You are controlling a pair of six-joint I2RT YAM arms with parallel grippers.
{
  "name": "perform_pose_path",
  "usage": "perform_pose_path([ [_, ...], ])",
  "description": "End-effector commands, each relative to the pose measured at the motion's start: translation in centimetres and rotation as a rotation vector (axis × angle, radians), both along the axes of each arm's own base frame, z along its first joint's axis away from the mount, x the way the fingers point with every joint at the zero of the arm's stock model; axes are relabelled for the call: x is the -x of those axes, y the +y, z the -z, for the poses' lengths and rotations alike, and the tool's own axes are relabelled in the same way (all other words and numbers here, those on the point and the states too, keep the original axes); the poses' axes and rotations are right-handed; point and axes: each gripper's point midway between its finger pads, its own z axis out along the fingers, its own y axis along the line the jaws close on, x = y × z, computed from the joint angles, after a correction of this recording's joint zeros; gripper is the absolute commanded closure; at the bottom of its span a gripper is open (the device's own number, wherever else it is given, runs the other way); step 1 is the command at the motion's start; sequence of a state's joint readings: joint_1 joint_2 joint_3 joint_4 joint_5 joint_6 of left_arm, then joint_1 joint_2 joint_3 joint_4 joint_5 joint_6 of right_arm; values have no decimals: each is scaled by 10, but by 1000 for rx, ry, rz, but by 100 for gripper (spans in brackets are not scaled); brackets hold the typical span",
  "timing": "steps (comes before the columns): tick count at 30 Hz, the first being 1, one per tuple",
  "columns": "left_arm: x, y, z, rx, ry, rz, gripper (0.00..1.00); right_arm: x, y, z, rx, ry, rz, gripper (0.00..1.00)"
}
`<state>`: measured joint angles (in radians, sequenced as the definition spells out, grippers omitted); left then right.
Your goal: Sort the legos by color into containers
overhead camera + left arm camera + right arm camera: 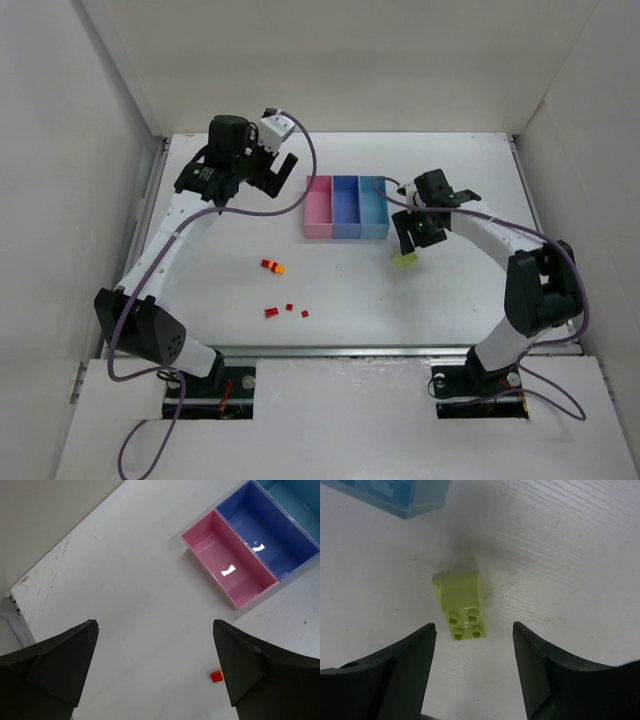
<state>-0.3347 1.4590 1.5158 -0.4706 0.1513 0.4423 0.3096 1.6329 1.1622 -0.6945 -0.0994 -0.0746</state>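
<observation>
Right tool (472,629) – fingers spread, set low astride the yellow-green brick (462,605). Bench shows on both sides between pads and brick, so nothing is pinched. The brick sits upright, studs facing the wrist camera, sloped back toward the cyan bin (395,500). Judged: the fingers stand either side of the studded end because that end gives two flat faces to clamp.

From above, this brick (404,260) sits on the bench (460,290) just off the near right corner of the containers (346,236), by the cyan end. That wall is the edge to mind – probably lift straight up before carrying over the rim. Open bench to the right and near side.

Left tool (268,172) – spread wide, holding nothing, raised over the far left of the bench, apart from every brick. Its wrist view looks down on the pink bin (225,555) and blue bin (270,535); only glare shows inside them.

Remaining legos: a red-and-orange pair (271,266) mid-bench, three small red pieces (287,311) nearer the arm bases. All are on the left arm's side, with free room around them. No brick seen in a bin, so the sort is barely begun.
</observation>
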Motion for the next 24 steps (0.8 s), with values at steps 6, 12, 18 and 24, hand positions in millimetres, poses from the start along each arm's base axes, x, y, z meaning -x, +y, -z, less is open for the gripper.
perform_pose_path([
  [6, 0, 1, -25, 40, -72, -33, 1, -4, 6, 16, 36, 35, -19, 35],
  [12, 0, 1, -25, 40, -72, -33, 1, -5, 5, 17, 66, 38, 1, 39],
  [18, 0, 1, -21, 37, -63, -33, 1, -8, 6, 14, 60, 19, 1, 80],
  [24, 0, 2, -16, 22, -48, -28, 2, -5, 13, -15, -3, -23, -7, 100],
])
